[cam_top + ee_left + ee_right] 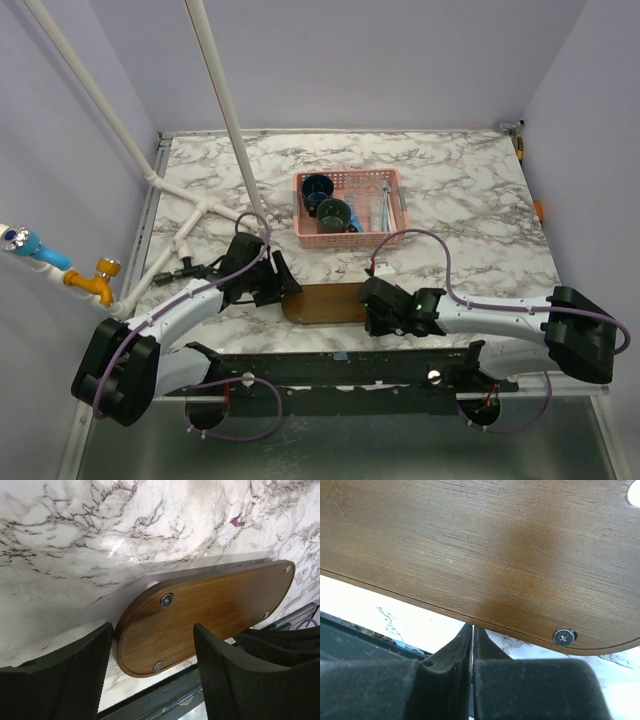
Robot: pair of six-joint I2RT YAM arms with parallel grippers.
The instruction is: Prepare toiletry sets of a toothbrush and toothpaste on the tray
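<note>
Top view: we look down from high above and behind the arm bases, facing the far wall. The tray lies low in frame and small, with the whole tabletop spread beyond it.
Left wrist view: we look from the tray's left end along its length, tilted and fairly near, between the left jaws.
Right wrist view: we sit very close over the tray's long edge. Wood fills most of the frame above the right jaws.
Shared: all three views hold the tray.
</note>
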